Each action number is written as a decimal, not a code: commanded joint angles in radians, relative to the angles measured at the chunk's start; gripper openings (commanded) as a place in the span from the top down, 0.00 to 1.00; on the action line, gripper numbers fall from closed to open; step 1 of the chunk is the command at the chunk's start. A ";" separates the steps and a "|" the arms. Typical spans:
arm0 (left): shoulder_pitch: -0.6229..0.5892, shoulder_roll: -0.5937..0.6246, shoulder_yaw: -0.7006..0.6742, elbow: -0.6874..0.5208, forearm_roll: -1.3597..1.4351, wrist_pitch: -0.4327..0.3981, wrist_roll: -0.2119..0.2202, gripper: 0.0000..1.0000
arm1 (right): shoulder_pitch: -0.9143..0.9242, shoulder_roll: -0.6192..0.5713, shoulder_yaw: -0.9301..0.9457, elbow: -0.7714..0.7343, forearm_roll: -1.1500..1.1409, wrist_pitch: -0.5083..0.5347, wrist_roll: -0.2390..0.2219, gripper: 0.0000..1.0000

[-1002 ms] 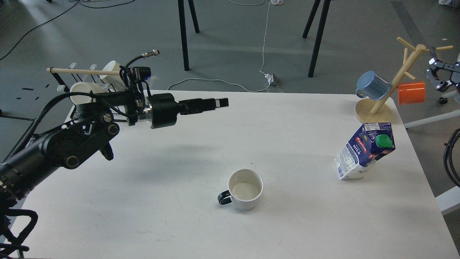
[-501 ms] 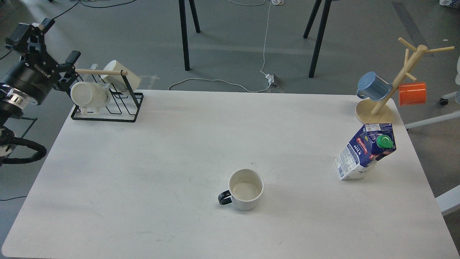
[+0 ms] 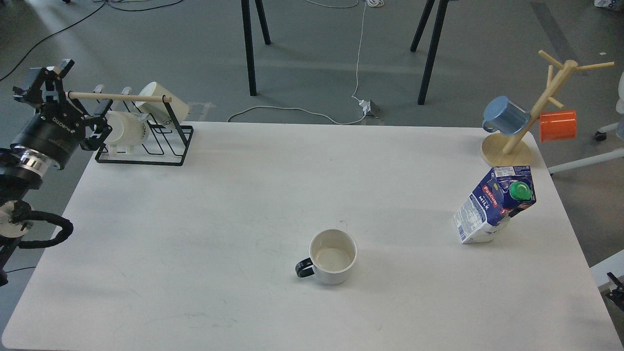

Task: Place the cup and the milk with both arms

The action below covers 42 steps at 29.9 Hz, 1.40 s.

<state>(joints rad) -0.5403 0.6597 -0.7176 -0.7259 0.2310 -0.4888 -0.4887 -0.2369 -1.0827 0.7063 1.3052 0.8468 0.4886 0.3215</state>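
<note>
The cup point(image 3: 333, 257), a cream-white mug with a thin black loop handle pointing left, stands upright and empty on the white table point(image 3: 195, 219), front of centre. The milk point(image 3: 495, 204), a dark blue and white carton with a green cap, stands near the table's right edge. My left gripper point(image 3: 70, 100) is off the table's far left corner, in front of the mug rack, open and empty, far from the cup. A small dark part of my right arm point(image 3: 615, 287) shows at the lower right edge; its fingers cannot be told apart.
A black wire rack point(image 3: 146, 158) with cream-white lettered mugs stands at the far left corner. A wooden mug tree point(image 3: 507, 151) with a blue mug point(image 3: 506, 116) and an orange mug point(image 3: 558, 126) stands at the far right corner. Black legs and cables lie on the floor behind.
My left arm has pulled back from over the table to beyond its far left corner. My right gripper has left the upper right; a dark part now shows at the lower right. Cup and milk have not moved.
</note>
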 commanded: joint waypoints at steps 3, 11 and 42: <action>0.007 -0.003 0.018 0.000 0.001 0.000 0.000 0.01 | 0.116 0.157 -0.019 0.002 -0.147 0.000 0.002 0.01; 0.026 -0.009 0.020 0.003 0.002 0.000 0.000 0.01 | 0.211 0.342 -0.071 -0.050 -0.199 0.000 0.002 0.01; 0.057 -0.022 0.020 0.028 0.010 0.000 0.000 0.01 | 0.252 0.543 -0.028 -0.095 -0.071 0.000 0.030 0.01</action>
<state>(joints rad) -0.4832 0.6400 -0.6981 -0.7044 0.2333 -0.4887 -0.4887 0.0145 -0.5401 0.6685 1.2110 0.7745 0.4887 0.3514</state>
